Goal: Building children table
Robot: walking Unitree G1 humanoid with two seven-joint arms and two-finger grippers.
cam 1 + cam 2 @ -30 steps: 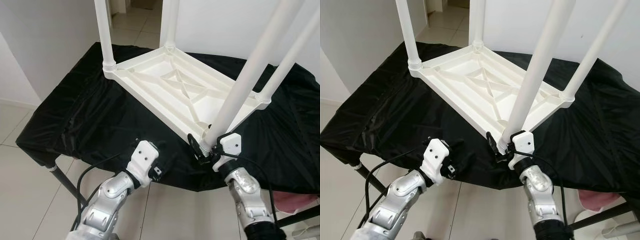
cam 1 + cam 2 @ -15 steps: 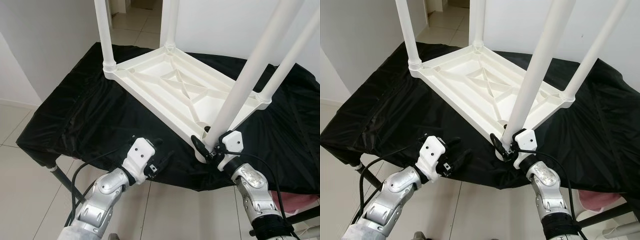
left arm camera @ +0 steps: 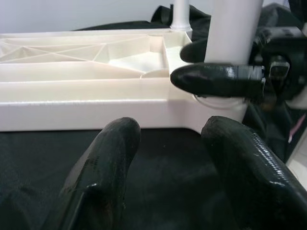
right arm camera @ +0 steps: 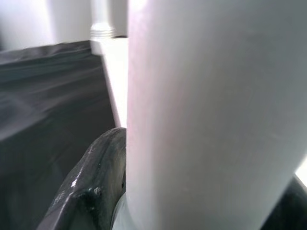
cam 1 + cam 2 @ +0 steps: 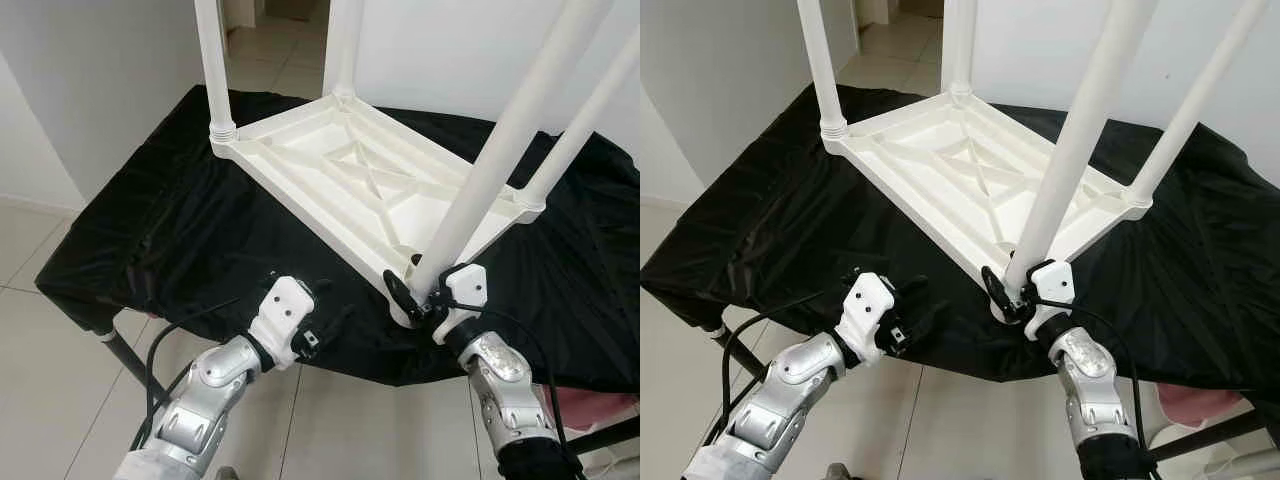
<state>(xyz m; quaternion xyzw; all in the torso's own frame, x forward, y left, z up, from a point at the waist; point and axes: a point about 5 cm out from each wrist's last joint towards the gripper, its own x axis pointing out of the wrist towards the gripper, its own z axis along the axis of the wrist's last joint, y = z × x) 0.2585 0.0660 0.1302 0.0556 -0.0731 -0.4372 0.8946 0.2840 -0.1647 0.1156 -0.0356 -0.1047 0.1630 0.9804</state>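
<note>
The children's table (image 5: pixel 365 185) lay upside down on the black-draped counter (image 5: pixel 150 230), its four white legs pointing up. Your right pincer (image 5: pixel 415 295) was clamped around the base of the near leg (image 5: pixel 480 190), right at its corner socket, one black finger on either side of the tube. That leg's long axis rose steeply up and away from the wrist. Your left pincer (image 3: pixel 165 158) hovered spread and empty over the cloth, just beside the tabletop's near edge, aimed toward that same corner. The right arm was plainly nearer. No brand or lettering was readable anywhere.
</note>
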